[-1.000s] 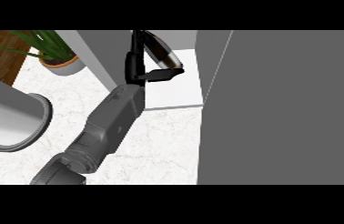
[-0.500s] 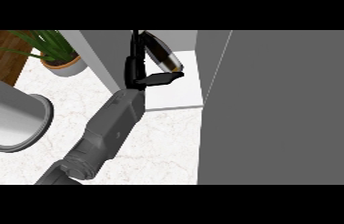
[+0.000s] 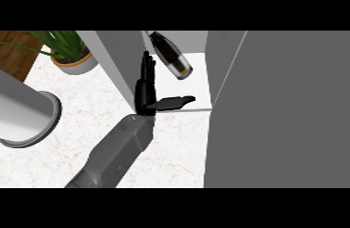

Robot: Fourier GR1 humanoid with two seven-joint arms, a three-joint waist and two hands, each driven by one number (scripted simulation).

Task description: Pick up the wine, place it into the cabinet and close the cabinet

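Head view shows one grey forearm [image 3: 116,153] rising from the lower edge, slanting up and to the right toward the cabinet [image 3: 273,106]. At its end the black hand [image 3: 147,90] is open wide: the fingers [image 3: 147,67] point straight up along the cabinet's left wall, and the thumb [image 3: 174,101] sticks out to the right over the white shelf [image 3: 195,85]. It holds nothing. The wine bottle [image 3: 171,55] is inside the cabinet, just right of the fingers and apart from them, tilted. I cannot tell whether this is the left or right hand. A potted plant [image 3: 68,53] stands on the counter [image 3: 75,125], at the upper left.
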